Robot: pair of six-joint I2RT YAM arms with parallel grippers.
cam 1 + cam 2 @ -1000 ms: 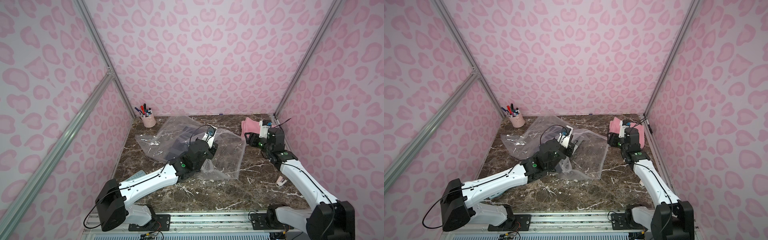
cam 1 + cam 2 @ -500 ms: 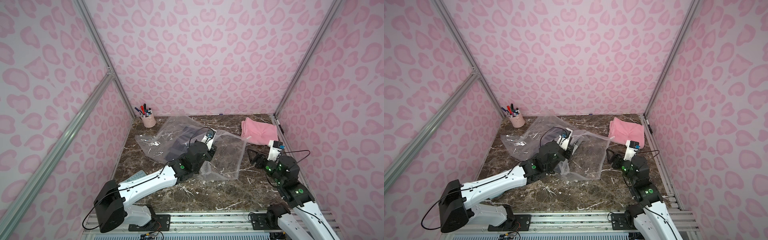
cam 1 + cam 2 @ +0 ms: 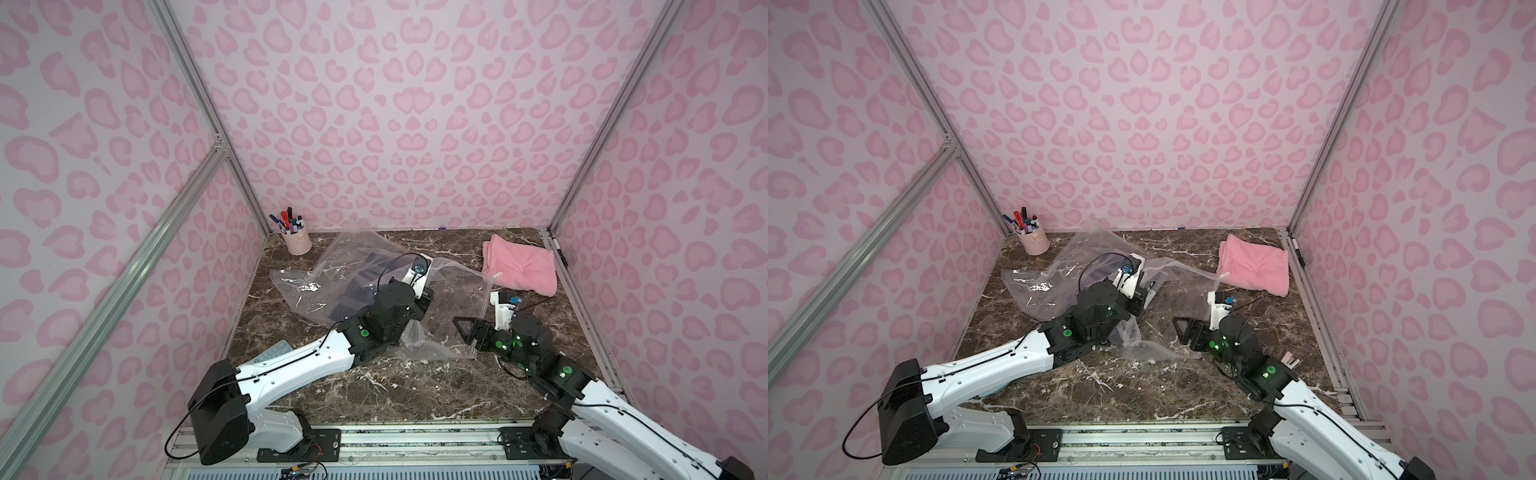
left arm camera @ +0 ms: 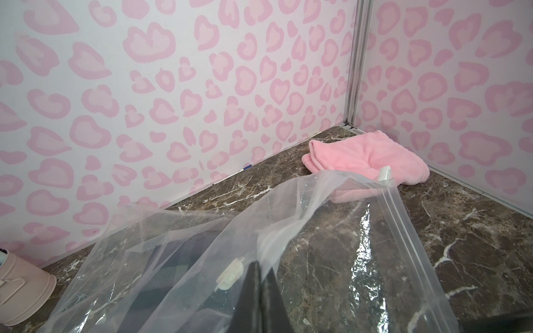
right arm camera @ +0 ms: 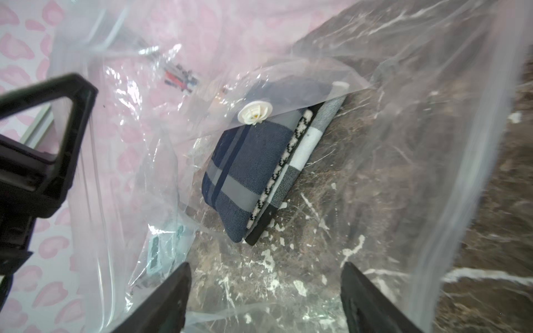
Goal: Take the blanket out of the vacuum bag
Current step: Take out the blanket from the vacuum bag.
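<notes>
The vacuum bag [image 3: 449, 286] [image 3: 1042, 282] lies crumpled across the middle of the marble table, its zip edge [image 4: 403, 230] toward the right. Inside it lies a folded blue plaid blanket [image 5: 253, 173] [image 3: 357, 291], beside the round white valve [image 5: 255, 113]. My left gripper [image 4: 261, 288] [image 3: 1144, 301] is shut on a fold of the bag's film and holds it raised. My right gripper [image 5: 265, 291] [image 3: 469, 328] is open with nothing in it, low at the bag's front right edge and facing the plaid blanket. A pink blanket [image 3: 521, 268] [image 3: 1256, 268] [image 4: 366, 155] lies outside the bag, back right.
A pink cup of pens [image 3: 296, 241] [image 3: 1032, 241] stands in the back left corner. Pink-patterned walls and metal posts close in the table on three sides. A light-blue flat thing [image 3: 276, 351] lies partly under my left arm.
My right arm has drawn back from the pink blanket at the back right, leaving it on the table, and swung low toward the bag. Its jaws have opened wider. The left arm barely moved.
</notes>
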